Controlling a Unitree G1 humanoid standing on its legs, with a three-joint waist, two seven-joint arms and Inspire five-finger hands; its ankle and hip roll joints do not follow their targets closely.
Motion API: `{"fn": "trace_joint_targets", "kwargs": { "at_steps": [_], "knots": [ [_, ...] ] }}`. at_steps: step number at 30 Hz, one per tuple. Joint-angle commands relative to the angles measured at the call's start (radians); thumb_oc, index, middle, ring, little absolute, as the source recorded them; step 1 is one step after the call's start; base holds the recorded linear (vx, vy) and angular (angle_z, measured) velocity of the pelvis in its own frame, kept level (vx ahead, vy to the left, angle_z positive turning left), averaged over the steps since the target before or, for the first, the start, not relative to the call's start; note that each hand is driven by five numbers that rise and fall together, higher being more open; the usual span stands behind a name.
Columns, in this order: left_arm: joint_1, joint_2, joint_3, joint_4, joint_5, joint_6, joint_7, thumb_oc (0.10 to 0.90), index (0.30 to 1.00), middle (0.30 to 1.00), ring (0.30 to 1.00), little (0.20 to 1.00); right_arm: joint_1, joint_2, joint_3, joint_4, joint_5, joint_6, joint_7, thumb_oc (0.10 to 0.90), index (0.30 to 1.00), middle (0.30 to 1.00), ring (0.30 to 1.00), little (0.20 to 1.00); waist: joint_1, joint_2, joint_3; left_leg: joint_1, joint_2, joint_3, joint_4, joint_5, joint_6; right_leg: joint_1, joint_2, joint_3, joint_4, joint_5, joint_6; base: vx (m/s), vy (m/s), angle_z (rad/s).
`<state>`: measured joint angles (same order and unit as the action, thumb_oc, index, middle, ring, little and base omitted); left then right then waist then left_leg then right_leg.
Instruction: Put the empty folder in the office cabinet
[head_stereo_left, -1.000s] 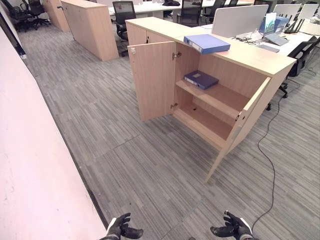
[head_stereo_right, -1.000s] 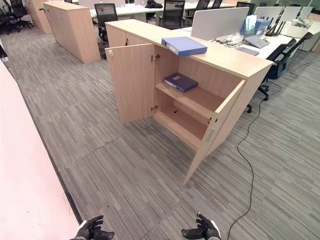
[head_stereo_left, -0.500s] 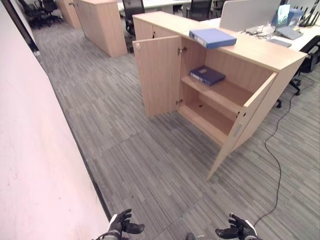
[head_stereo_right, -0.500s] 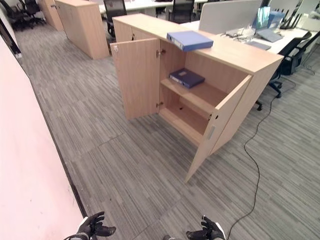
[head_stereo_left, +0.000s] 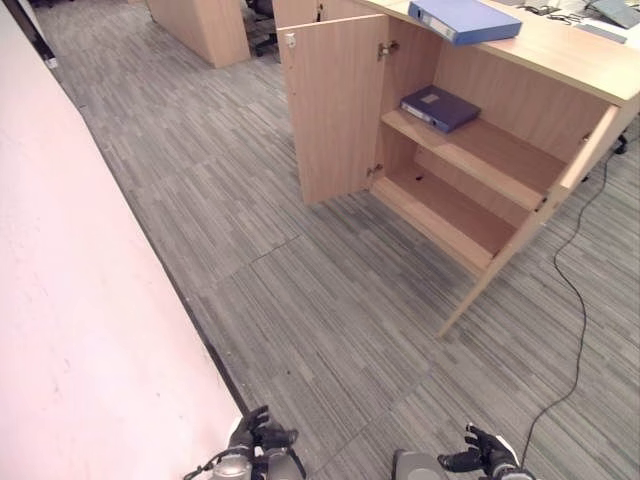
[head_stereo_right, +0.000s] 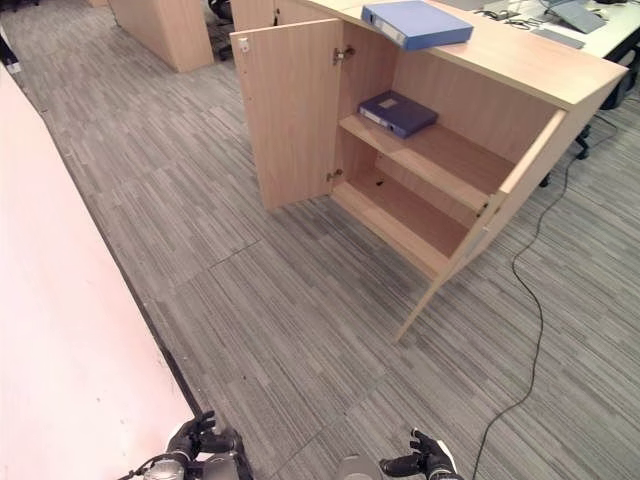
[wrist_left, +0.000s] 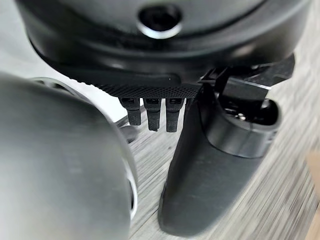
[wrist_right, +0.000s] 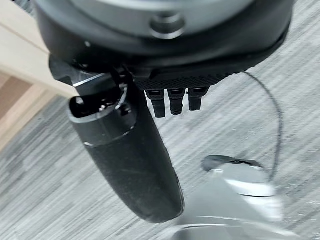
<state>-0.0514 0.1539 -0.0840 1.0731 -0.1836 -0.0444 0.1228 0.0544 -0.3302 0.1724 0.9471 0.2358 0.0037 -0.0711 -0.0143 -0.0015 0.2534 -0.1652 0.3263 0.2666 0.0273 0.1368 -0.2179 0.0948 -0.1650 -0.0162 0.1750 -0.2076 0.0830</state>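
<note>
A light blue folder (head_stereo_left: 463, 18) lies flat on top of the wooden office cabinet (head_stereo_left: 560, 60). Both cabinet doors stand open: the left door (head_stereo_left: 333, 105) swung wide, the right door (head_stereo_left: 560, 190) angled out toward me. A dark blue folder (head_stereo_right: 397, 112) lies on the upper shelf inside; the lower shelf (head_stereo_left: 450, 205) is bare. My left hand (head_stereo_left: 256, 437) and right hand (head_stereo_left: 482, 455) hang low over the carpet, well short of the cabinet. Both have relaxed fingers and hold nothing; each wrist view shows the thumb (wrist_left: 210, 170) (wrist_right: 127, 160) standing free over the carpet.
A pale wall (head_stereo_left: 80, 330) runs along my left side down to the floor. A second wooden cabinet (head_stereo_left: 200, 25) stands further back on the left. Grey striped carpet (head_stereo_left: 300, 290) stretches between me and the open cabinet.
The whole picture has shifted: the camera has come closer to the cabinet and tipped downward. Both hands stay low and hold nothing; the folders have not moved.
</note>
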Motion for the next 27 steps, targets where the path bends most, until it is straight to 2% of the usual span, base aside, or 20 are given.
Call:
{"fn": "trace_joint_targets", "kwargs": {
  "at_steps": [1,2,3,4,5,7,10,13,14,15,16,17,18,19,20,21,23,24,25,27],
  "knots": [
    [0.059,0.118,-0.048,-0.044,0.031,-0.035,0.006,0.8,0.9,0.9,0.9,0.9,-0.016,-0.059,-0.003,-0.079,-0.025,-0.042,0.01,0.8,0.9,0.9,0.9,0.9,0.024,0.003,-0.093,-0.056,0.068,-0.117,-0.072,0.155,-0.041,0.211,-0.079,0.013,-0.021,-0.119,0.126,0.56,0.181,-0.76],
    [0.061,0.121,-0.049,-0.04,0.038,-0.035,0.006,0.8,0.9,0.9,0.9,0.9,-0.019,-0.055,-0.002,-0.076,-0.029,-0.04,0.013,0.8,0.9,0.9,0.9,0.9,0.027,-0.005,-0.101,-0.058,0.051,-0.115,-0.056,0.156,-0.036,0.219,-0.095,0.022,-0.028,-0.092,0.138,0.51,0.186,-0.76],
    [0.063,0.126,-0.046,-0.034,0.04,-0.036,0.009,0.8,0.9,0.9,0.9,0.9,-0.022,-0.05,0.0,-0.067,-0.032,-0.037,0.013,0.8,0.9,0.9,0.9,0.9,0.037,-0.018,-0.11,-0.058,0.019,-0.118,-0.039,0.143,-0.023,0.212,-0.124,0.031,-0.028,-0.036,0.153,0.61,0.262,-0.64],
    [0.065,0.129,-0.047,-0.025,0.052,-0.033,0.008,0.8,0.9,0.9,0.9,0.9,-0.041,-0.043,0.015,-0.06,-0.05,-0.035,0.019,0.8,0.9,0.9,0.9,0.9,0.046,-0.04,-0.118,-0.067,-0.034,-0.103,-0.013,0.114,0.003,0.184,-0.158,0.056,-0.006,0.105,0.174,0.43,0.196,-0.3],
    [0.065,0.13,-0.046,-0.025,0.052,-0.034,0.008,0.8,0.9,0.9,0.9,0.9,-0.042,-0.042,0.016,-0.059,-0.05,-0.035,0.019,0.8,0.9,0.9,0.9,0.9,0.049,-0.044,-0.121,-0.068,-0.037,-0.098,-0.012,0.111,0.005,0.181,-0.163,0.059,-0.007,0.106,0.176,0.37,0.169,-0.28],
    [0.062,0.139,-0.05,-0.029,0.054,-0.034,0.009,0.8,0.9,0.9,0.9,0.9,-0.063,-0.035,0.03,-0.06,-0.062,-0.033,0.018,0.8,0.9,0.9,0.9,0.9,0.06,-0.054,-0.119,-0.063,-0.069,-0.068,0.003,0.082,0.036,0.12,-0.188,0.081,0.044,0.235,0.179,0.24,0.127,-0.46],
    [0.048,0.154,-0.054,-0.035,0.056,-0.032,0.01,0.8,0.9,0.9,0.9,0.9,-0.096,-0.034,0.048,-0.073,-0.075,-0.034,0.018,0.8,0.9,0.9,0.9,0.9,0.075,-0.053,-0.108,-0.048,-0.11,-0.031,0.022,0.029,0.085,0.049,-0.218,0.075,0.129,0.387,0.179,0.29,0.185,-0.43],
    [0.031,0.168,-0.046,-0.051,0.037,-0.029,0.017,0.8,0.9,0.9,0.9,0.9,-0.121,-0.028,0.059,-0.087,-0.077,-0.035,0.011,0.8,0.9,0.9,0.9,0.9,0.083,-0.035,-0.082,-0.013,-0.155,-0.011,0.033,-0.04,0.142,-0.029,-0.247,0.024,0.26,0.465,0.156,0.27,0.296,-0.32],
    [0.025,0.167,-0.041,-0.063,0.027,-0.027,0.025,0.8,0.9,0.9,0.9,0.9,-0.126,-0.027,0.057,-0.083,-0.072,-0.039,0.001,0.8,0.9,0.9,0.9,0.9,0.07,-0.019,-0.065,0.022,-0.18,0.004,0.027,-0.07,0.169,-0.082,-0.225,0.002,0.338,0.448,0.145,0.2,0.27,-0.36],
    [0.025,0.167,-0.041,-0.063,0.027,-0.027,0.025,0.8,0.9,0.9,0.9,0.9,-0.127,-0.028,0.057,-0.083,-0.072,-0.039,0.001,0.8,0.9,0.9,0.9,0.9,0.073,-0.015,-0.066,0.019,-0.175,0.006,0.028,-0.069,0.169,-0.086,-0.221,0.004,0.335,0.453,0.144,0.33,0.298,-0.31],
    [0.022,0.164,-0.033,-0.067,0.016,-0.029,0.029,0.8,0.9,0.9,0.9,0.9,-0.127,-0.026,0.044,-0.078,-0.059,-0.041,-0.004,0.8,0.9,0.9,0.9,0.9,0.047,0.001,-0.055,0.075,-0.2,0.003,0.004,-0.095,0.181,-0.158,-0.146,0.027,0.373,0.354,0.127,0.2,0.146,-0.16],
    [0.021,0.163,-0.032,-0.067,0.016,-0.029,0.029,0.8,0.9,0.9,0.9,0.9,-0.127,-0.026,0.044,-0.078,-0.059,-0.041,-0.004,0.8,0.9,0.9,0.9,0.9,0.049,0.004,-0.057,0.072,-0.196,0.004,0.004,-0.093,0.18,-0.161,-0.142,0.028,0.371,0.358,0.125,0.33,0.217,-0.19],
    [0.019,0.162,-0.032,-0.071,0.012,-0.031,0.028,0.8,0.9,0.9,0.9,0.9,-0.126,-0.026,0.033,-0.066,-0.042,-0.043,-0.009,0.8,0.9,0.9,0.9,0.9,0.03,0.018,-0.045,0.109,-0.206,-0.003,-0.013,-0.108,0.184,-0.214,-0.092,0.018,0.374,0.269,0.115,0.22,0.1,-0.18],
    [0.018,0.162,-0.033,-0.073,0.011,-0.032,0.026,0.8,0.9,0.9,0.9,0.9,-0.125,-0.027,0.024,-0.06,-0.029,-0.044,-0.012,0.8,0.9,0.9,0.9,0.9,0.017,0.027,-0.033,0.135,-0.213,-0.008,-0.024,-0.121,0.184,-0.249,-0.062,0.005,0.364,0.213,0.118,0.33,0.121,-0.21],
    [0.017,0.163,-0.036,-0.074,0.013,-0.031,0.023,0.8,0.9,0.9,0.9,0.9,-0.122,-0.028,0.012,-0.052,-0.015,-0.046,-0.018,0.8,0.9,0.9,0.9,0.9,0.002,0.035,-0.019,0.163,-0.222,-0.014,-0.03,-0.14,0.186,-0.287,-0.041,-0.019,0.348,0.173,0.115,0.32,0.045,0.03],
    [0.018,0.166,-0.037,-0.076,0.015,-0.031,0.021,0.8,0.9,0.9,0.9,0.9,-0.118,-0.033,-0.002,-0.045,-0.006,-0.044,-0.023,0.8,0.9,0.9,0.9,0.9,-0.011,0.035,-0.004,0.203,-0.235,-0.012,-0.035,-0.169,0.186,-0.323,-0.044,-0.056,0.306,0.161,0.111,0.34,-0.005,0.09],
    [0.028,0.168,-0.038,-0.081,0.024,-0.032,0.012,0.8,0.9,0.9,0.9,0.9,-0.112,-0.049,-0.021,-0.026,0.0,-0.042,-0.027,0.8,0.9,0.9,0.9,0.9,-0.042,0.041,0.008,0.264,-0.253,-0.011,-0.039,-0.215,0.18,-0.382,-0.051,-0.117,0.179,0.209,0.114,0.46,-0.095,0.08],
    [0.031,0.167,-0.035,-0.067,0.034,-0.033,0.009,0.8,0.9,0.9,0.9,0.9,-0.1,-0.059,-0.04,-0.007,0.009,-0.043,-0.031,0.8,0.9,0.9,0.9,0.9,-0.074,0.039,0.013,0.305,-0.274,-0.019,-0.037,-0.244,0.172,-0.417,-0.047,-0.122,0.069,0.249,0.124,0.44,-0.101,0.04],
    [0.03,0.166,-0.035,-0.065,0.034,-0.034,0.008,0.8,0.9,0.9,0.9,0.9,-0.1,-0.06,-0.04,-0.006,0.009,-0.044,-0.03,0.8,0.9,0.9,0.9,0.9,-0.074,0.044,0.016,0.31,-0.27,-0.02,-0.036,-0.249,0.172,-0.409,-0.044,-0.125,0.066,0.248,0.125,0.45,-0.108,-0.05],
    [0.029,0.163,-0.03,-0.059,0.045,-0.034,0.007,0.8,0.9,0.9,0.9,0.9,-0.084,-0.066,-0.065,0.012,0.024,-0.039,-0.031,0.8,0.9,0.9,0.9,0.9,-0.112,0.054,0.016,0.351,-0.286,-0.042,-0.037,-0.274,0.161,-0.433,-0.03,-0.1,-0.038,0.287,0.139,0.38,-0.101,0.05]
  ]
}}
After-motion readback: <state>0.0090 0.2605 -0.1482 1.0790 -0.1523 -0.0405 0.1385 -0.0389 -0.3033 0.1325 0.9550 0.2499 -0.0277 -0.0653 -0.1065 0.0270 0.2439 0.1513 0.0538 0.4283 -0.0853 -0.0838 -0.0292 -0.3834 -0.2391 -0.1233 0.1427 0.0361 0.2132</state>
